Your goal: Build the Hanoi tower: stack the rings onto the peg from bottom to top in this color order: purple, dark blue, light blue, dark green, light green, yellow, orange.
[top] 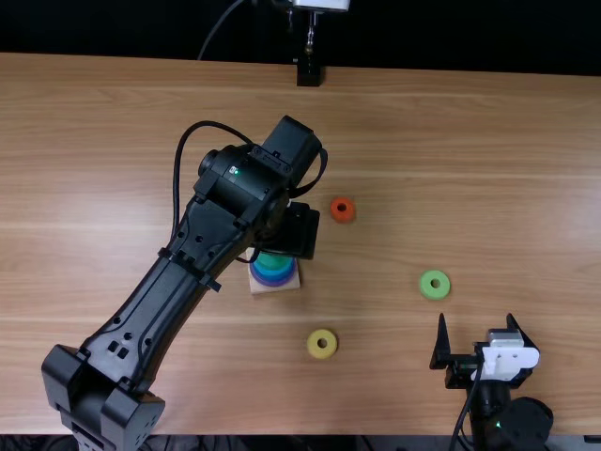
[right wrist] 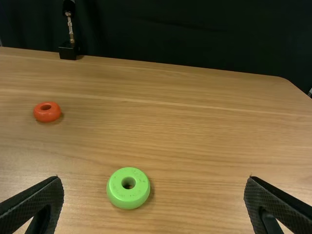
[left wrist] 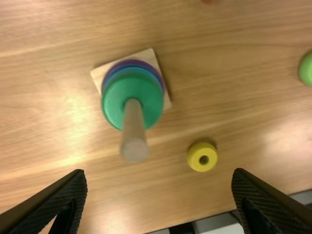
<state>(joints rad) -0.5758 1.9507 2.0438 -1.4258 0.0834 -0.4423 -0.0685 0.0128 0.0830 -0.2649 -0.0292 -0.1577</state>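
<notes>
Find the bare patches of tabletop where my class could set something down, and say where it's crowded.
In the top view, bare wood spreads from the orange ring and light green ring to the far edge, and another patch lies left of the left arm. It's crowded around the peg, which the left arm partly covers.

Surface [top: 488, 160]: light brown wood, grain running mainly side to side. Backdrop [right wrist: 170, 29]: black, located beyond the far edge. Far-edge fixture: black block [top: 308, 73] with upright metal stem [top: 310, 38]. Thin cable [top: 214, 29]: curved, against the backdrop. Lighting: pale glare patches reflected on the wood
</notes>
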